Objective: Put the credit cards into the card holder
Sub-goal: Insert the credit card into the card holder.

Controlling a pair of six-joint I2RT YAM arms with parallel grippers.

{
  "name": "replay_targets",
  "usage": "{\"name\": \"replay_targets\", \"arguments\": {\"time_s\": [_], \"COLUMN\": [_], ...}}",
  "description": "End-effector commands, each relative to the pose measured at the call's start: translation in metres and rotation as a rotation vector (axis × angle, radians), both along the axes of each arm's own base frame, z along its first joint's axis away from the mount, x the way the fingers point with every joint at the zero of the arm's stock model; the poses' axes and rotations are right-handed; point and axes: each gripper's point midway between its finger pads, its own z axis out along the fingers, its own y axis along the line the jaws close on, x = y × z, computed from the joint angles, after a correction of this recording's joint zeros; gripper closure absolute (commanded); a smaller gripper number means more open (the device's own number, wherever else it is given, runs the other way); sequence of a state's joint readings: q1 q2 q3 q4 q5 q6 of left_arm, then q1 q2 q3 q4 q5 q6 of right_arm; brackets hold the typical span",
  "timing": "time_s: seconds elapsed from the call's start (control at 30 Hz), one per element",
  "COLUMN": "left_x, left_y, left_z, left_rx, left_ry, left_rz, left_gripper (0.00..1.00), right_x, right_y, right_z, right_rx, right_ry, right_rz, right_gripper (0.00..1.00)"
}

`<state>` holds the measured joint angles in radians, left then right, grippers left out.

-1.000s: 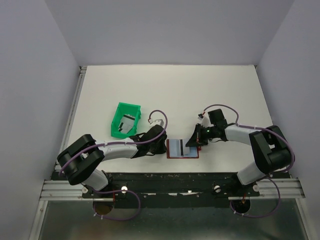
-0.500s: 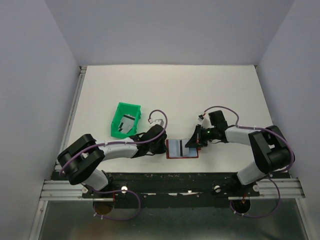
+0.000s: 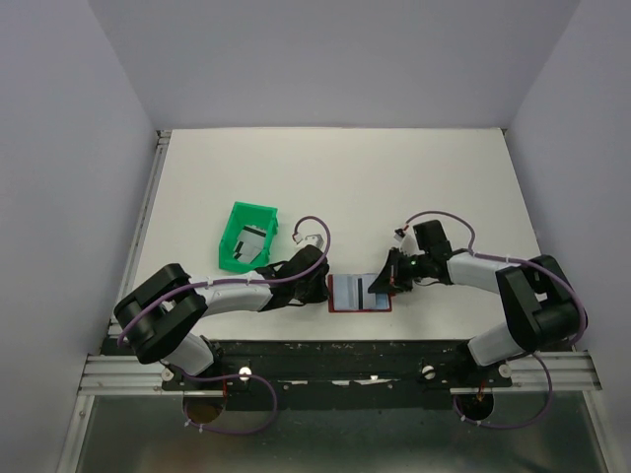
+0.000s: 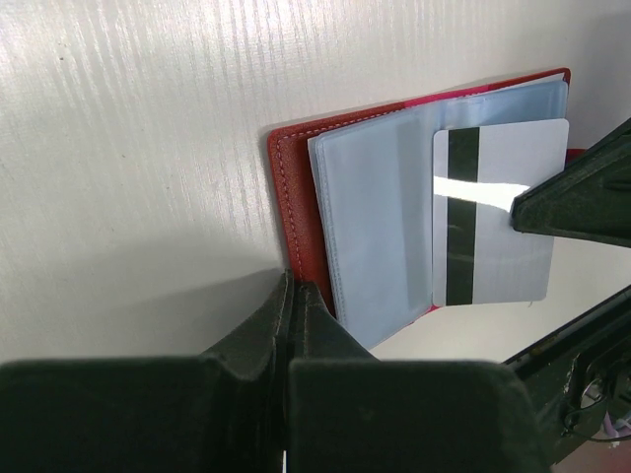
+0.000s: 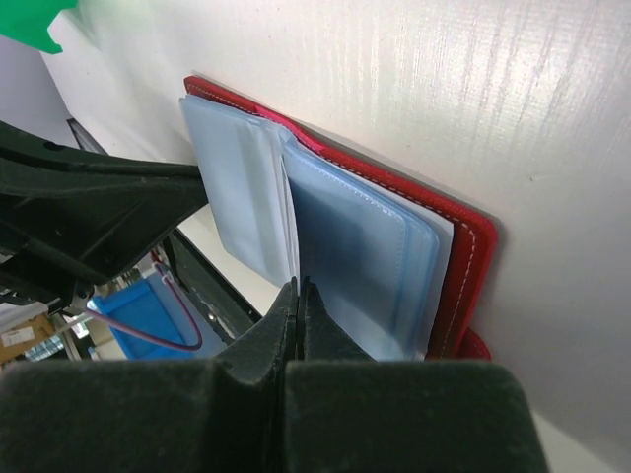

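The dark red card holder (image 3: 343, 295) lies open near the table's front edge, its light blue sleeves (image 4: 380, 227) facing up. My left gripper (image 3: 320, 288) is shut, and its tips (image 4: 294, 286) press on the left edge of the red cover (image 4: 292, 187). A pale credit card (image 4: 503, 251) with a dark stripe lies over the right sleeves. My right gripper (image 3: 379, 285) is shut on that card's right edge. In the right wrist view its tips (image 5: 299, 289) sit between the sleeves, by the red cover (image 5: 465, 266). More cards (image 3: 252, 239) lie in the green tray.
A green plastic tray (image 3: 237, 219) stands tilted left of the middle, behind my left arm. White side walls border the table at left (image 3: 158, 187) and right (image 3: 523, 187). The black base rail (image 3: 335, 350) runs just in front of the holder.
My right gripper has moved a little sideways at the holder. The left gripper has stayed on the cover.
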<state>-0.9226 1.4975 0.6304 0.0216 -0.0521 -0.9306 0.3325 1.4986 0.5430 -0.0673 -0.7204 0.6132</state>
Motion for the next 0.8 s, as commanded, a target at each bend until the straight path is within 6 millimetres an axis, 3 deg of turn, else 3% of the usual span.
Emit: {"name": "replay_targets", "arguments": {"time_s": [0.0, 0.43, 0.77], "left_x": [-0.010, -0.009, -0.009], "left_y": [0.012, 0.008, 0.006], "left_z": [-0.019, -0.020, -0.021], "left_rx": [0.060, 0.060, 0.059], "left_ry": [0.044, 0.049, 0.055], "left_rz": [-0.017, -0.034, -0.038], "left_gripper": [1.00, 1.00, 1.00], "right_x": [-0.007, -0.007, 0.001], "right_y": [-0.001, 0.005, 0.017], "right_z": [-0.013, -0.019, -0.011], "right_rx": [-0.011, 0.018, 0.091], "right_ry": [0.043, 0.070, 0.027], "right_rz": [0.002, 0.029, 0.039], "right_gripper": [1.00, 1.00, 1.00]}}
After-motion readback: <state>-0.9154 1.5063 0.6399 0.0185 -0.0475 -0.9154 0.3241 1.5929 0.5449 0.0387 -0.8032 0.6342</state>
